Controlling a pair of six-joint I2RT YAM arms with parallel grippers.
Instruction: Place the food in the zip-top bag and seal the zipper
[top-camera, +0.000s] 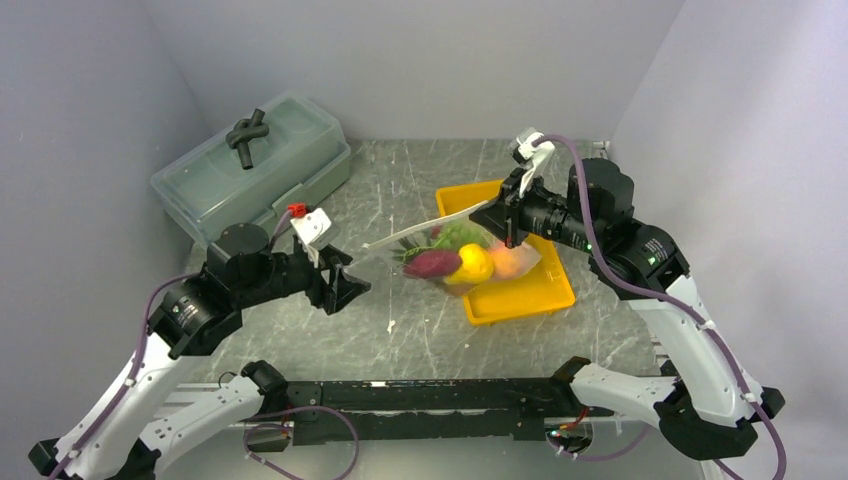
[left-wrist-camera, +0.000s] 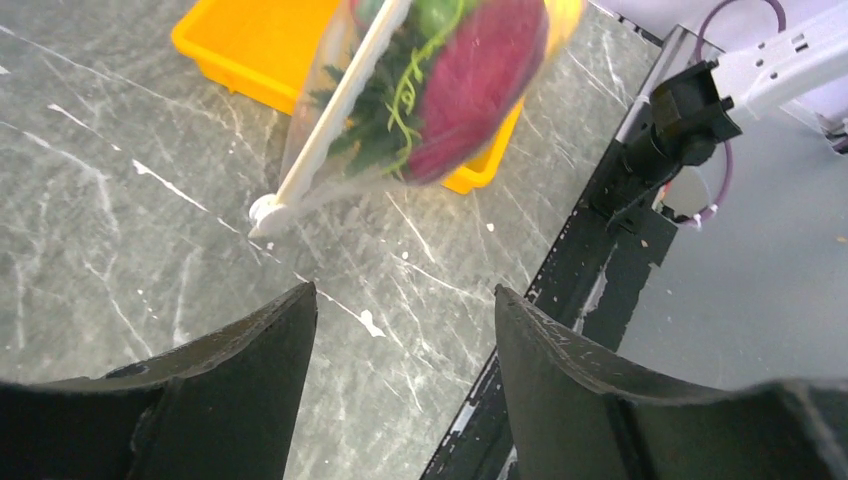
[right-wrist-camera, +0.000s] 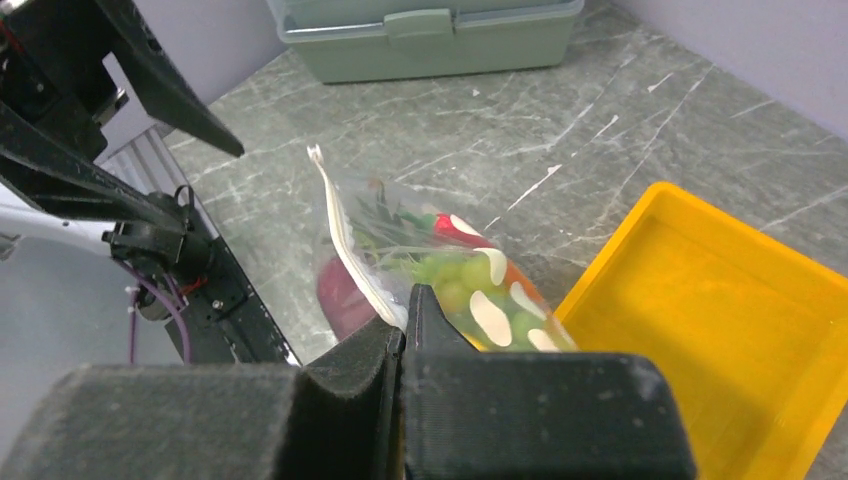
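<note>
Right gripper (top-camera: 511, 228) pinches zip-top bag (top-camera: 480, 258) at end of zipper (top-camera: 410, 233). Bag, food (top-camera: 472, 263) inside, hangs above left edge of yellow tray (top-camera: 535, 300). Left gripper (top-camera: 345, 285) spread, empty, left of tray, apart from bag. Risk: only 1 pinch holds bag, so weight may slip it free or pop zipper.

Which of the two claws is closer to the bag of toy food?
The right. The right gripper is shut on the zipper edge of the zip-top bag, holding it. The left gripper stands open, apart from the bag's free corner, gripping nothing.
</note>
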